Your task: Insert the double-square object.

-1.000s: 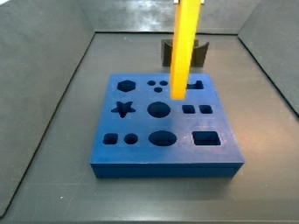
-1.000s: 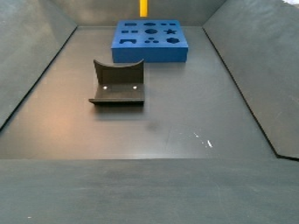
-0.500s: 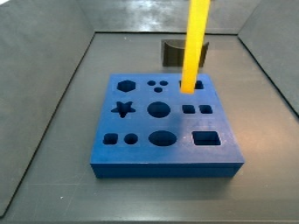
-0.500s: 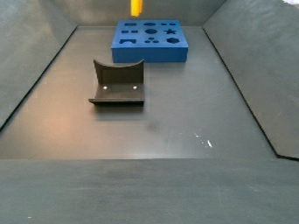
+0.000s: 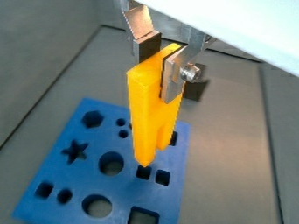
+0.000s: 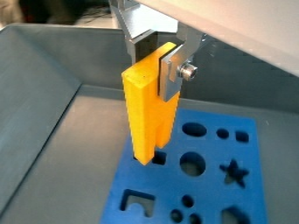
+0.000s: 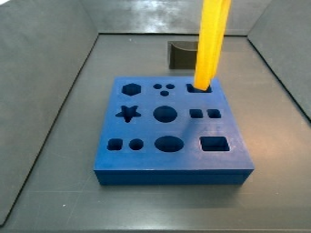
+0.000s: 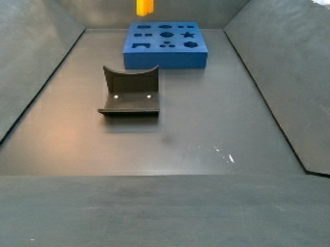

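Observation:
The double-square object is a tall yellow bar, forked at its lower end. My gripper is shut on its upper end and holds it upright above the blue block; both wrist views show this, bar, gripper, block. The prongs hang well above the block's top, in the wrist views close to a pair of small square holes. In a side view the bar stands over the back right of the block. In both side views the gripper is out of frame.
The block has several holes of other shapes: star, rounds, squares. The dark fixture stands on the grey floor away from the block; it shows behind the block in a side view. Sloping grey walls ring the floor.
The bar has moved sideways over the block, toward its back right corner as a side view shows it, and its lower end stands a little higher in the picture.

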